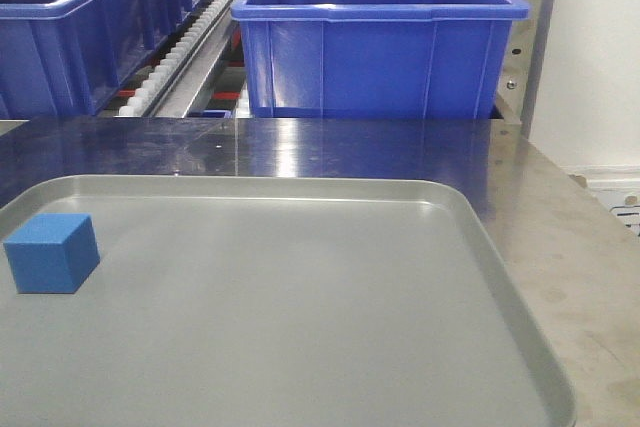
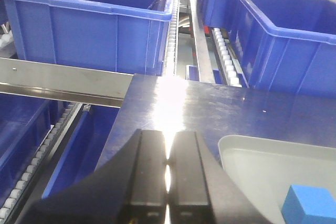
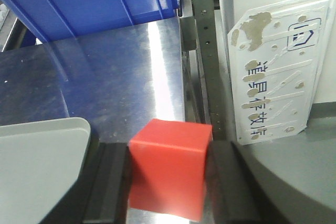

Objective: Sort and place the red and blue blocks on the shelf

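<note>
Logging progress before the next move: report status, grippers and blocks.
Left gripper shut, empty. Right gripper shut on red block. Blue block on grey tray. No obstruction visible.

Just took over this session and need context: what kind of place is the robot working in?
Probably a warehouse or factory picking station: large blue tubs sit on a steel rack with white roller tracks and perforated uprights, with a steel worktop in front.

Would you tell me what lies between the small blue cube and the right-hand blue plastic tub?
Front view: only bare grey tray, then reflective steel tabletop, separate the small blue cube from the blue plastic tub.
</note>
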